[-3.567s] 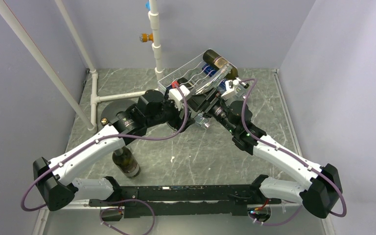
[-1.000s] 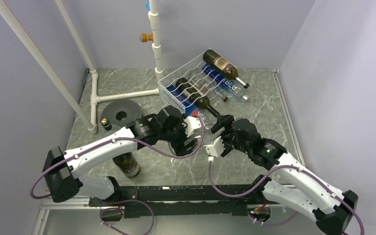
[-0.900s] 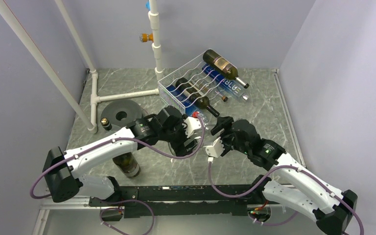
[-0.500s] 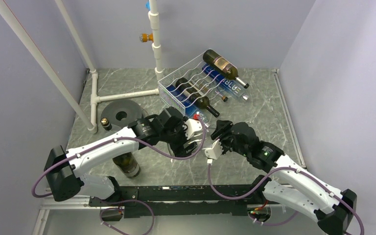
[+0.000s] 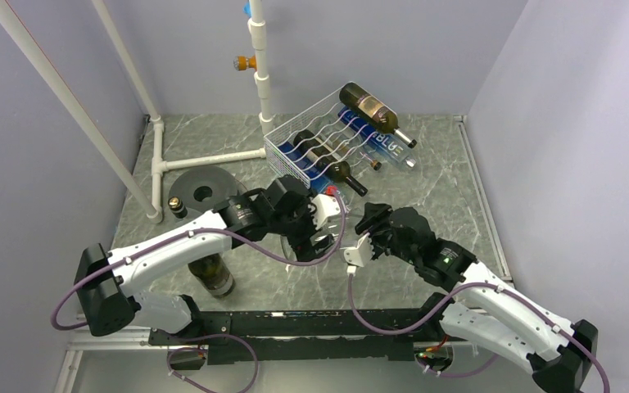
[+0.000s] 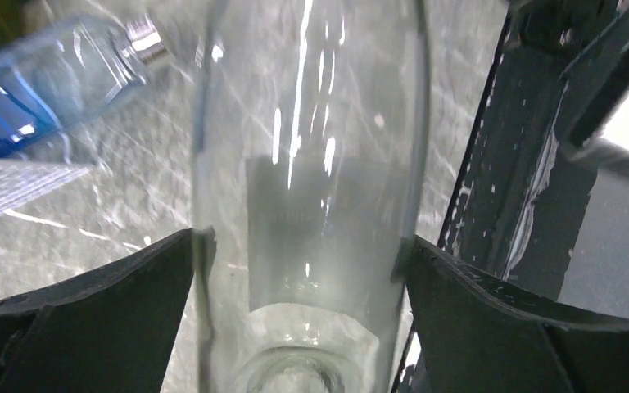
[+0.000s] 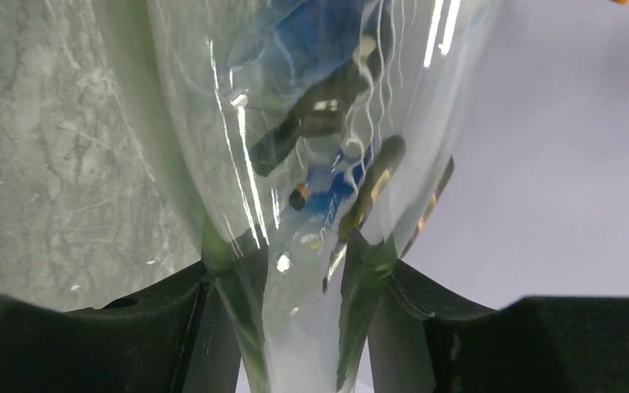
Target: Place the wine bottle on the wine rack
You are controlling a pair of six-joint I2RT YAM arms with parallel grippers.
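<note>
A clear glass wine bottle (image 6: 311, 164) lies between my two grippers, low over the table in front of the white wire wine rack (image 5: 307, 135). In the left wrist view its wide body fills the gap, and my left gripper (image 6: 303, 237) is open, its fingers standing along both flanks of the glass. My right gripper (image 7: 299, 262) is shut on the bottle's narrow neck (image 7: 311, 311). In the top view the left gripper (image 5: 321, 233) and right gripper (image 5: 366, 225) face each other, and the clear bottle hardly shows. The rack holds a brown bottle (image 5: 368, 106), a dark bottle (image 5: 328, 164) and blue bottles (image 5: 381, 143).
A dark bottle (image 5: 211, 274) stands upright under my left arm. A black round spool (image 5: 201, 188) and a white pipe frame (image 5: 205, 160) are at the back left. A black rail (image 5: 295, 323) runs along the near edge. Walls close in both sides.
The right gripper has closed on the clear bottle's neck. The left gripper's jaws have widened around the body. Both wrists have drifted slightly toward the near edge.
</note>
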